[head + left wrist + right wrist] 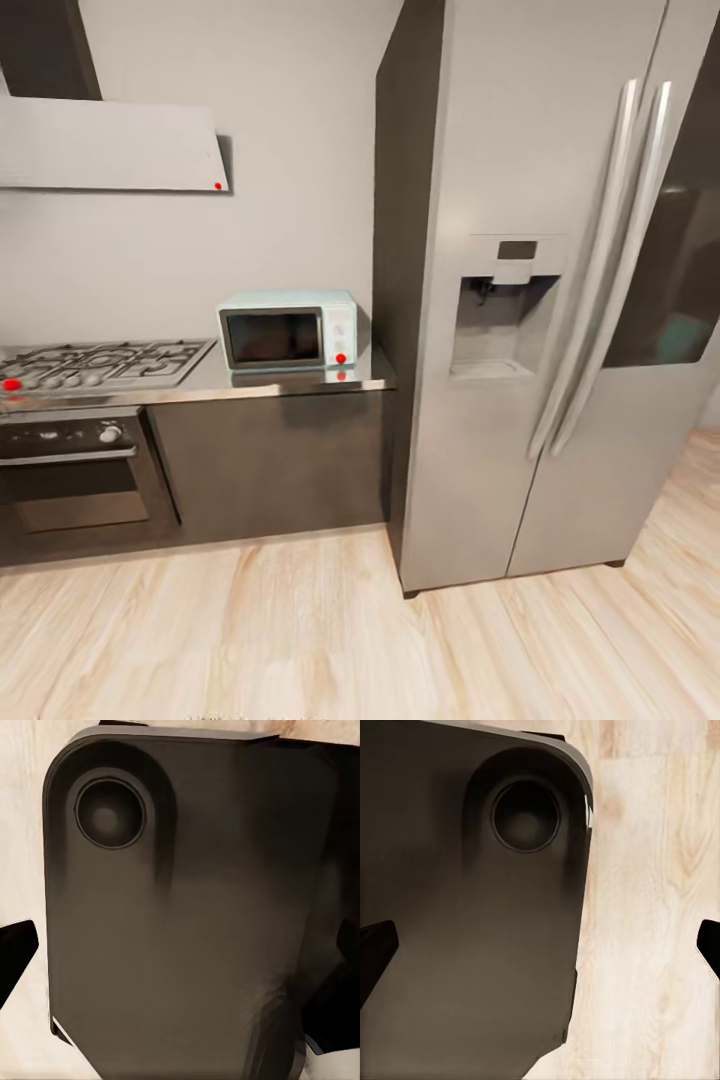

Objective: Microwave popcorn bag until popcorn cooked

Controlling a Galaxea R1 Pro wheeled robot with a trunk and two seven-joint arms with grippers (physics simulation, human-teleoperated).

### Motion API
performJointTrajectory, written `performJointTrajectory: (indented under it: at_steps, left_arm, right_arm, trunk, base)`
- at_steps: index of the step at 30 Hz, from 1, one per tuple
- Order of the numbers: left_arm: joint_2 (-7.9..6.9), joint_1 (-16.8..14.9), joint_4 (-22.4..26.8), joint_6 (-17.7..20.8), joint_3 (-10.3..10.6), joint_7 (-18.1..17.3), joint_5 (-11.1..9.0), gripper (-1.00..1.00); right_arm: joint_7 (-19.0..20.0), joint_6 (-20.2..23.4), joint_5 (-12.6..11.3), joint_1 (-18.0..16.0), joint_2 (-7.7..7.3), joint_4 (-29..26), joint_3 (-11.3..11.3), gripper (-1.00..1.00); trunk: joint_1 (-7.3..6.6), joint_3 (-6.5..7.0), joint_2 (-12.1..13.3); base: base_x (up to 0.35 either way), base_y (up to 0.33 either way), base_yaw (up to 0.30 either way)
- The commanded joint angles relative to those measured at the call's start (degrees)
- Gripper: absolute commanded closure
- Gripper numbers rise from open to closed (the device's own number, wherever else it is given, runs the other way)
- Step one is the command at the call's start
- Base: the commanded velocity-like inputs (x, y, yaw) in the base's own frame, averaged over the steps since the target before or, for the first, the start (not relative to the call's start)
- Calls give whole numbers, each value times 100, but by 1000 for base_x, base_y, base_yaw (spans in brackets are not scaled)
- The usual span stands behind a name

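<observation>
The pale mint-blue microwave [288, 330] stands with its dark glass door closed on the glossy grey countertop [300, 384], tight against the fridge side. The popcorn bag and the popcorn are out of view. In the left wrist view my left gripper [176, 979] hangs open over my own dark base [180, 892], its black fingertips [16, 954] wide apart at the picture's edges. In the right wrist view my right gripper [542, 947] is open the same way, above the base [465, 915] and the wooden floor [652, 907].
A gas hob [100, 362] lies left of the microwave, with a steel oven [75, 470] under it and a hood [110, 145] above. A tall steel fridge [540, 300] stands to the right. Light wooden floor [300, 630] stretches between me and the cabinets.
</observation>
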State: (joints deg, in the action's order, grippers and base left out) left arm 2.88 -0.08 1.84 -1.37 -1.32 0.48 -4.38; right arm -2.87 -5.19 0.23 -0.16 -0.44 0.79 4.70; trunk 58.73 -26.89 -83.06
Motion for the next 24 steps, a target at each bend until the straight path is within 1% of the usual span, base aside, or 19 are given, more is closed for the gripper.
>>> performJointTrajectory:
  at_steps: [1, 17, 22, 24]
  left_arm:
    - [2, -1, 0, -13, -9, 5, -46, -100]
    - [2, -1, 6, -13, -9, -3, -46, -100]
    - [2, -1, 6, -13, -8, -4, -46, -100]
    - [-5, -1, 2, -2, -1, -37, -46, -100]
  right_arm:
    - [-22, -26, 3, -2, 0, 9, 42, -100]
    - [-24, -41, 3, -2, 9, 8, 43, -100]
    - [-25, -38, -11, -2, 3, 8, 37, -100]
    - [-24, -35, -7, -2, -6, 8, 33, -100]
  trunk:
    - [0, -4, -2]
    - [0, -4, -2]
    - [0, -4, -2]
    - [0, -4, -2]
  base:
    - [0, 0, 300]
    - [0, 0, 295]
    - [1, 0, 72]
    - [197, 63, 6]
